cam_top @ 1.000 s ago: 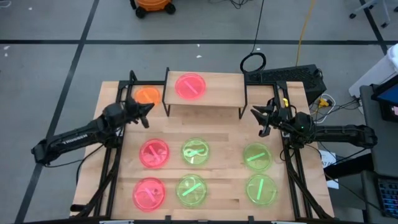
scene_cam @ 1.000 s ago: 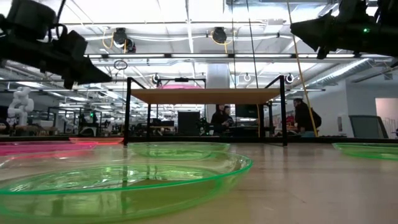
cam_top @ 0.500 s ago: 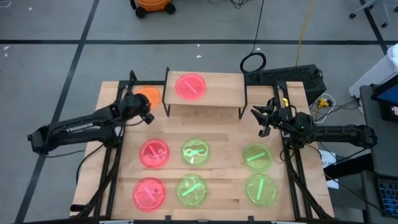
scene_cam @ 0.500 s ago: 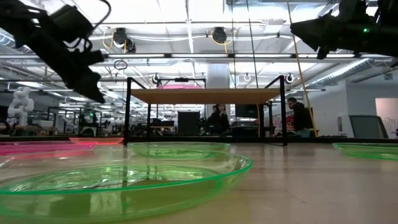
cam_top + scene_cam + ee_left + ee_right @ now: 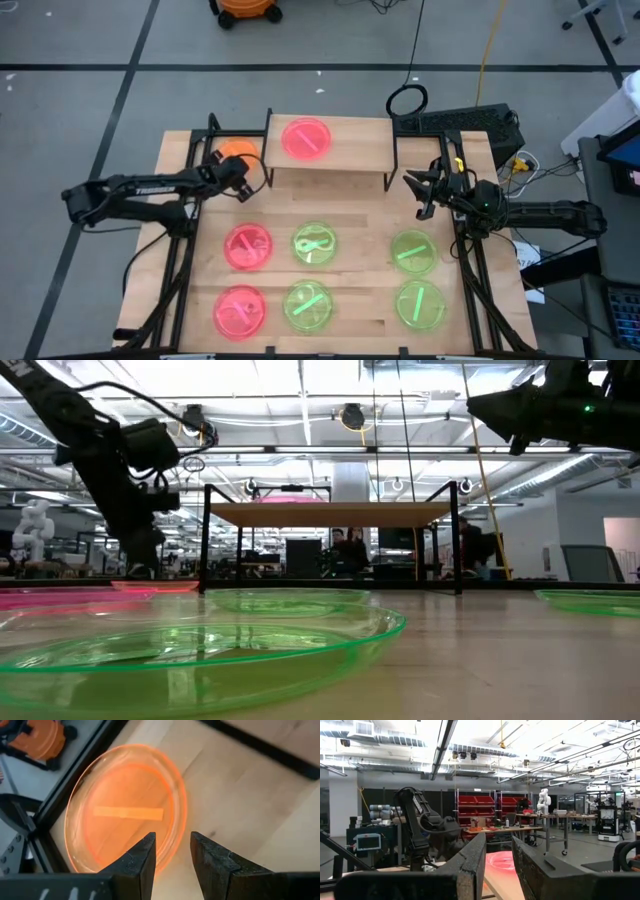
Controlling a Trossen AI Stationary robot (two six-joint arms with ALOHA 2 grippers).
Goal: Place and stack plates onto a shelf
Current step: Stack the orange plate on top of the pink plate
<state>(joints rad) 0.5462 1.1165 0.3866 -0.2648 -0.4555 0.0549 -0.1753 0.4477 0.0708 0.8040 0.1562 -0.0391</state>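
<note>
The left gripper, fingers parted, straddles the near rim of the round translucent orange plastic plate, apparently to pinch it. The right gripper, also unclenched, waits beside the light-wood shelf.

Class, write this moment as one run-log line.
left gripper: open over orange plate | right gripper: open, beside shelf | pink plate: on shelf

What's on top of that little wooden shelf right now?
One pink plate lies on the shelf, toward its left half; the rest is bare board. The tabletop beneath the shelf is hidden from above.
</note>
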